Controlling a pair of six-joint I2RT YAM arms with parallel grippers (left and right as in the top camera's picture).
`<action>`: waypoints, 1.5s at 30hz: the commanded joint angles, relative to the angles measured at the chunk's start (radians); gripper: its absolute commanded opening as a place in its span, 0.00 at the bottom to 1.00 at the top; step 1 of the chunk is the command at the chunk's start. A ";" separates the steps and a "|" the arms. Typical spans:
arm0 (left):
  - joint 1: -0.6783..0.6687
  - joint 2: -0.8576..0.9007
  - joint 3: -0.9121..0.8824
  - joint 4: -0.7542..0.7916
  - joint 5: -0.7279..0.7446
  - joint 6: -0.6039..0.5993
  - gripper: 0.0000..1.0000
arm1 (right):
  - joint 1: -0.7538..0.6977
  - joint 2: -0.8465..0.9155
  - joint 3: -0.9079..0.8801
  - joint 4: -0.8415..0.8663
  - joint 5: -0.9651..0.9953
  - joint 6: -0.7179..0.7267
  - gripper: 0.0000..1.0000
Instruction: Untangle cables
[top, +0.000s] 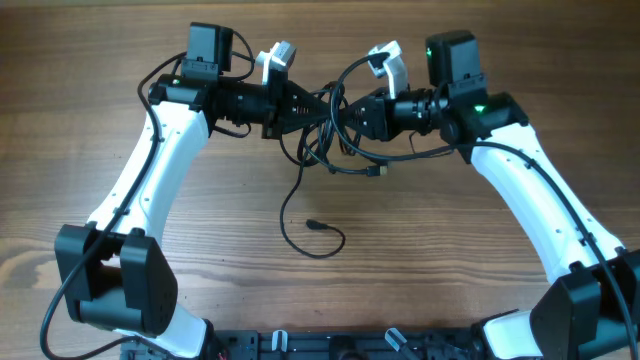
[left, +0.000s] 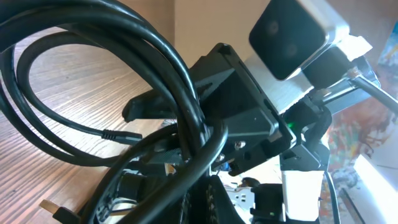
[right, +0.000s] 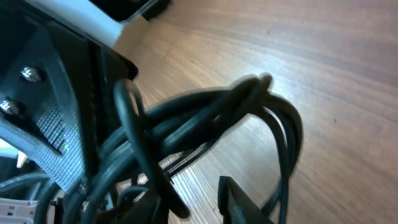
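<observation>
Left claw (top: 322, 108) clamped tight on the cables (top: 330, 152), bunched between the 2 claws above the surface (top: 450, 260). Right claw (top: 352, 112): partly open; whether it is moving cannot be told.

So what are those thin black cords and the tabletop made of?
The cables look rubber- or plastic-sheathed, smooth and slightly glossy: light streaks run along them. The table looks like matte wood, with grain lines showing, though it could be laminate.

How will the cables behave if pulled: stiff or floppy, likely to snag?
Likely floppy: the cables sag in loops, one strand trailing onto the table. Probably light, being thin. They cross tightly in the wrist views, so they may snag rather than slide apart.
</observation>
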 joint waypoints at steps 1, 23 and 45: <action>0.002 -0.005 0.006 0.005 0.072 -0.011 0.04 | 0.025 0.010 0.012 0.033 -0.018 0.045 0.24; 0.007 -0.005 0.006 0.005 0.076 0.047 0.04 | -0.675 -0.215 0.012 0.087 0.092 0.466 0.04; 0.010 -0.005 0.006 -0.066 -0.249 0.204 0.04 | -0.683 -0.209 0.012 -0.208 0.000 0.264 0.04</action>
